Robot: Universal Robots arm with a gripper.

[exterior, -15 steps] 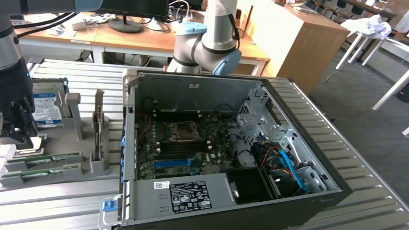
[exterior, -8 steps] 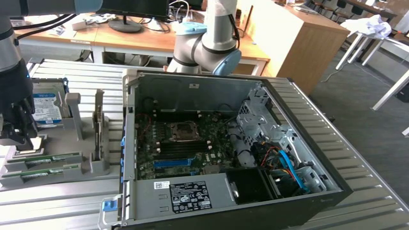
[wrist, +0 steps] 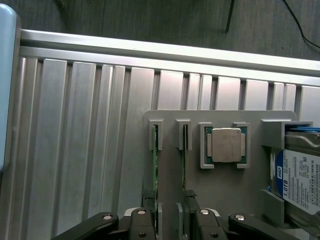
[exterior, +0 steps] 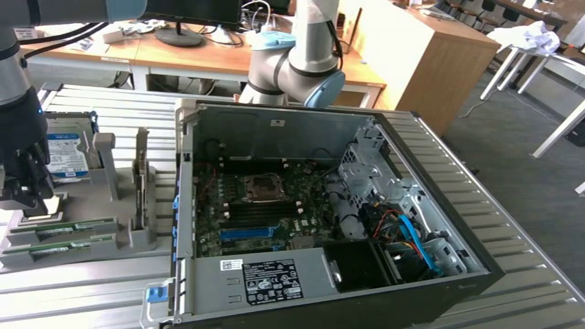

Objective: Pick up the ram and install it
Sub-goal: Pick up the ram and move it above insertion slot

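Exterior view: gripper (exterior: 26, 195) hangs low over the grey holder (exterior: 123, 236) at the exterior view's left, ram (exterior: 64, 229) seated in it, and the motherboard (exterior: 265, 209) memory slots look bare. Wrist view: fingers (wrist: 140, 227) part open above the edge-on ram (wrist: 155, 165), gripping nothing, so pickup not yet done

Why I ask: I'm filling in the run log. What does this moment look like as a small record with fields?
gripper: open, over one end of the two ram sticks
ram: two green sticks, the second alongside, both on edge in slots of the holder
processor: in its own pocket beside the ram slots
hard drive: in the holder, beyond the processor
computer case: open, on the exterior view's right of the holder
task state: no ram lifted yet
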